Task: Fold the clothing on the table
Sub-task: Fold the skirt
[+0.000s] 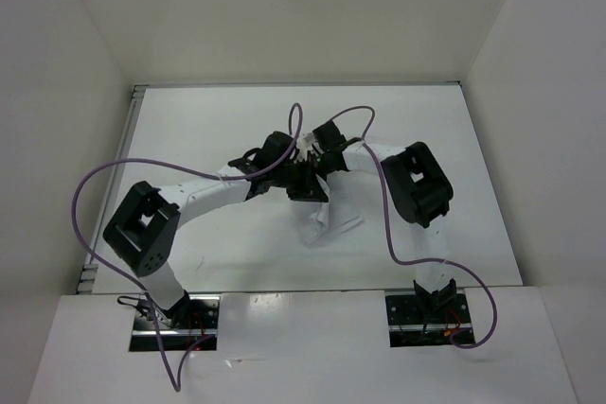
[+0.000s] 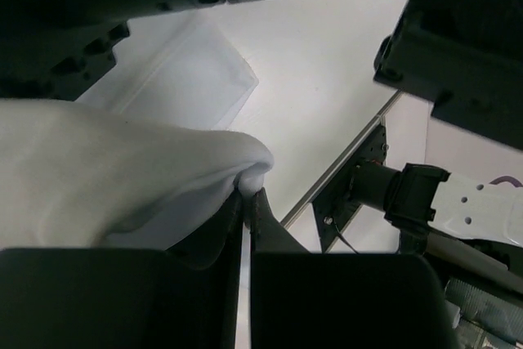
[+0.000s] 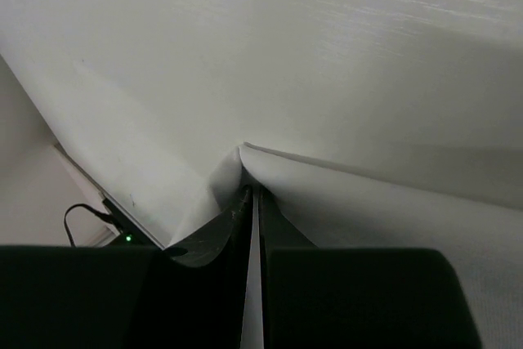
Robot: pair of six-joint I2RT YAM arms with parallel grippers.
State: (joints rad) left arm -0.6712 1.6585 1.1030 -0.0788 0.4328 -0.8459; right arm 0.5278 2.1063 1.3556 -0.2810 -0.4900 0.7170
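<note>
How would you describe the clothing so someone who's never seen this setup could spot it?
Start at the glossy white table and go to its middle. Pinched between the left gripper and the right gripper is the clothing. It is the only soft, wrinkly white thing there, unlike the hard black grippers and purple cables.

The clothing (image 1: 333, 220) is a thin, plain white fabric piece, soft and creased, with no print. It is partly lifted near the middle of the table (image 1: 189, 130), a glossy white rectangular surface with a thin metal edge. It is pinched at 2 points: the left gripper (image 2: 249, 194) clamps a bunched fold of it, and the right gripper (image 3: 252, 191) clamps a creased edge. From these grips the fabric drapes down toward the near side, and a flat portion rests on the table.
</note>
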